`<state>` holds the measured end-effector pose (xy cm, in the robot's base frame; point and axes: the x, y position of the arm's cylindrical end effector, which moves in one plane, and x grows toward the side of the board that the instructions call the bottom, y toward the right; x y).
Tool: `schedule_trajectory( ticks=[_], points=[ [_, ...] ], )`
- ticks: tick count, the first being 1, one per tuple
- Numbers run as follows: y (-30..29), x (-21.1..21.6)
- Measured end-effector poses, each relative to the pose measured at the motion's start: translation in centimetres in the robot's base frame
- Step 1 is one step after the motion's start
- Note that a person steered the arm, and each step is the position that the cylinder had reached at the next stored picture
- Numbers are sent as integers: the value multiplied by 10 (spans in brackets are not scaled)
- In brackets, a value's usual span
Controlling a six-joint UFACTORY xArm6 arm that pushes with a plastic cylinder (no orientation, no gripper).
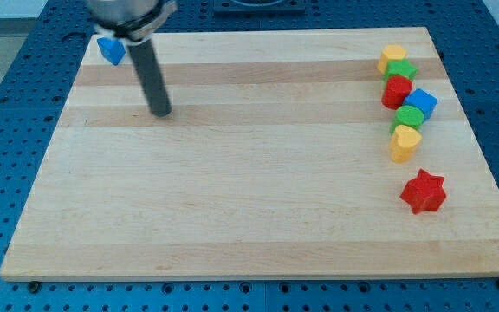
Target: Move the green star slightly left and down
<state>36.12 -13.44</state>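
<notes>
Board (258, 199): pale wood, smooth, banded grain, matt
Rod (152, 80): dark, smooth, faint sheen
Red star (424, 191): smooth, plastic-looking, slight gloss
Yellow heart-like block (405, 142): same smooth finish
Base (7, 130): blue, perforated, metal-looking

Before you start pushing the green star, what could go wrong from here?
1. My tip sits far across the board at the view's left, near the blue block, so the approach is long and may drift.
2. The two green blocks sit packed in a column with the red block, blue cube and yellow blocks; I could easily shove neighbours.
3. Pushing left and down may hit the red block.
</notes>
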Motion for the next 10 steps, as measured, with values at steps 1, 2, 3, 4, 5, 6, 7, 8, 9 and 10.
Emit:
schedule_trajectory(
  ticks=[1,2,3,4,5,6,7,8,9,10],
  points=[
    [67,-60],
    [145,-117],
    [249,-146],
    [355,-146],
    [438,-128],
    [475,-99],
    [471,-65],
    [437,-58],
    [396,-58],
    [357,-58]
  ],
)
